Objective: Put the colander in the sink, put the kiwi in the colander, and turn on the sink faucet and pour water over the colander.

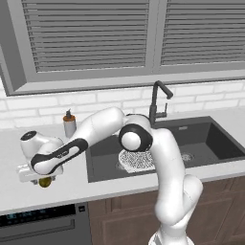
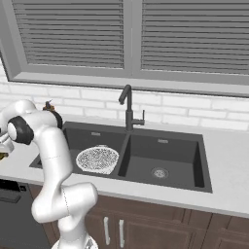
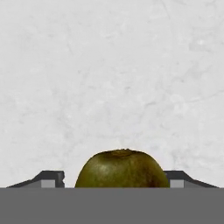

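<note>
Open around the small olive-brown kiwi over pale counter, the two-finger gripper must next grip it and carry it to the white perforated colander sitting in the dark grey sink.

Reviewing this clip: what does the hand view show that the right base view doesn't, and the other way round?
The hand view gives a close look at the kiwi sitting between the tool's two dark fingertips, over pale marbled counter; the tips do not grip it yet.

The right base view gives the layout: the colander already lying in the sink's left basin, the sink faucet behind the divider with no water running, the soap dispenser, and the blinds.

Both share the light counter surface.
</note>
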Motion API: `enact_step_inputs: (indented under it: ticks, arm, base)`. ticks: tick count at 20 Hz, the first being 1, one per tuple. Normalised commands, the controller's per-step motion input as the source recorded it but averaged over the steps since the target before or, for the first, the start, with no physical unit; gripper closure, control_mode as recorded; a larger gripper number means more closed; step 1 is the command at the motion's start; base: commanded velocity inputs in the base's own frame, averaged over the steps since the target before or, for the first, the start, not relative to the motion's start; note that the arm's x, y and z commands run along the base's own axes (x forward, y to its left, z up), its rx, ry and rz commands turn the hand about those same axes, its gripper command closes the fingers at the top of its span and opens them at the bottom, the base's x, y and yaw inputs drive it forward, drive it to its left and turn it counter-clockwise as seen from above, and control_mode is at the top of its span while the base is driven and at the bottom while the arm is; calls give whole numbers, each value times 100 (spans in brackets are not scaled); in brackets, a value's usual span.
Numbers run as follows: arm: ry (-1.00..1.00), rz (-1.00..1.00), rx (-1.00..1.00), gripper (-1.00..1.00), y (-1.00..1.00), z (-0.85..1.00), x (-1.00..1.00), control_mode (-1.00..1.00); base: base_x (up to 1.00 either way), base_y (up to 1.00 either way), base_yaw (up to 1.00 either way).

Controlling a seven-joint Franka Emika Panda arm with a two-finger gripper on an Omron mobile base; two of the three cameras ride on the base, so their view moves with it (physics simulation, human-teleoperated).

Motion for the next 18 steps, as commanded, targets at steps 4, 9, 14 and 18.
enact_step_inputs:
  ticks: [4,9,14,18]
  arm:
    - [-1,0,0,100,0,-3,0,-100]
    - [-10,-2,0,100,-23,28,0,-100]
    - [-5,-4,0,100,-64,53,-3,-100]
    - [0,0,0,100,-99,32,-3,-100]
  base:
    - [0,0,0]
    - [0,0,0]
    - [0,0,0]
    - [0,0,0]
